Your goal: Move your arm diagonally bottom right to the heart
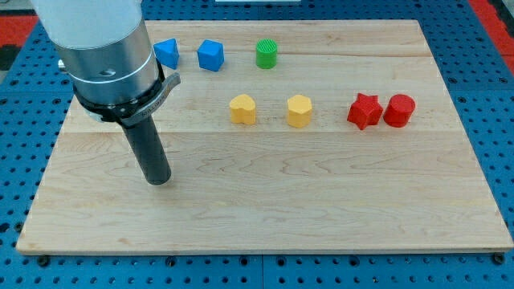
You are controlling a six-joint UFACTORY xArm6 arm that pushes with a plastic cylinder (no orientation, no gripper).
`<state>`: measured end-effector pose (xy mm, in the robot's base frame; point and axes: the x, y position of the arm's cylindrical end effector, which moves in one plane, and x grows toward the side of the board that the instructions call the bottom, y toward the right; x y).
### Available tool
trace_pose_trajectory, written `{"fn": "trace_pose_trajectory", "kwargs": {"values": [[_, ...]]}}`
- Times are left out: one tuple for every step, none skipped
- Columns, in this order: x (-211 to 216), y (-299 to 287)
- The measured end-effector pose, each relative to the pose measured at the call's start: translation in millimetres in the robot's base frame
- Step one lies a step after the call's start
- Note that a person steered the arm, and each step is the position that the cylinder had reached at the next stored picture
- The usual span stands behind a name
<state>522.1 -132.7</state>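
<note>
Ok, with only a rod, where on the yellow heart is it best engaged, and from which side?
It cannot be gripped, only pushed. My tip sits below and to the view's left of the yellow heart. Probably best: pass beneath it over bare board and meet its lower-right side, in the gap before the other yellow block.
</note>
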Motion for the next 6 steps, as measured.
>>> {"fn": "trace_pose_trajectory", "kwargs": {"values": [[0.0,0.0],[1.6,0.0],[2.5,-0.2],[2.5,-0.2],[16.2,20.3],[27.4,63.7]]}}
